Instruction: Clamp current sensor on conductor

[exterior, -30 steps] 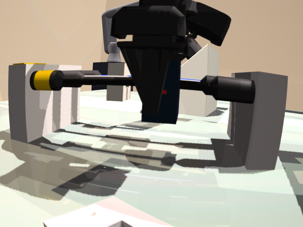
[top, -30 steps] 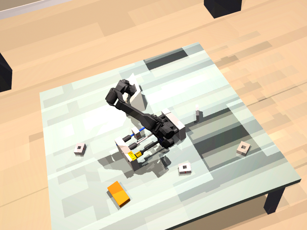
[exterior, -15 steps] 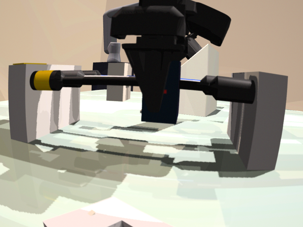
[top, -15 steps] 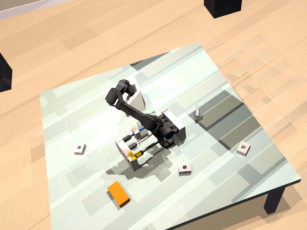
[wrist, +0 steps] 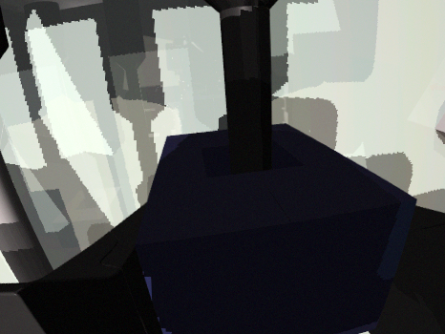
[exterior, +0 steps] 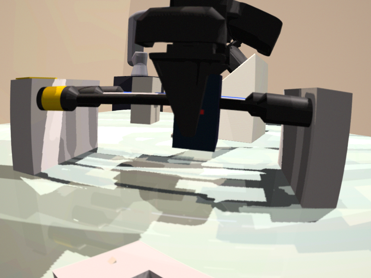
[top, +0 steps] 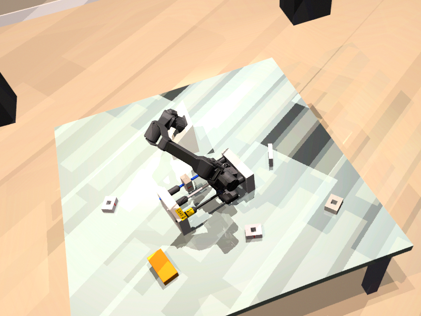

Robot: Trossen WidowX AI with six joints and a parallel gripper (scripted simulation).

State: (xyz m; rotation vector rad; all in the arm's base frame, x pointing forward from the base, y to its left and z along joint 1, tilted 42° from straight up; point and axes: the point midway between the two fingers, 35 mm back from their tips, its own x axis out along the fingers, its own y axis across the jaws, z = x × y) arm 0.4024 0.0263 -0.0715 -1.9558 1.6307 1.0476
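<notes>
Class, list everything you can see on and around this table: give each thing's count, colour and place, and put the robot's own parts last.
Table: one, pale glassy top, dark legs.
End blocks: two, grey-white, mid-table, carrying the conductors.
Conductors: three seen from above, dark, white and blue, between the blocks.
LOAD marker: one, yellow, on the near block.
Sensor: one, dark navy, round the yellow-banded conductor.
Beige clamp: one, on the blue conductor.
Square blocks with holes: three, whitish, scattered.
Orange block: one, near front edge.
White slab: one, upright, right of fixture.
Arm: one, black.
Jaws: closed on the sensor.
</notes>
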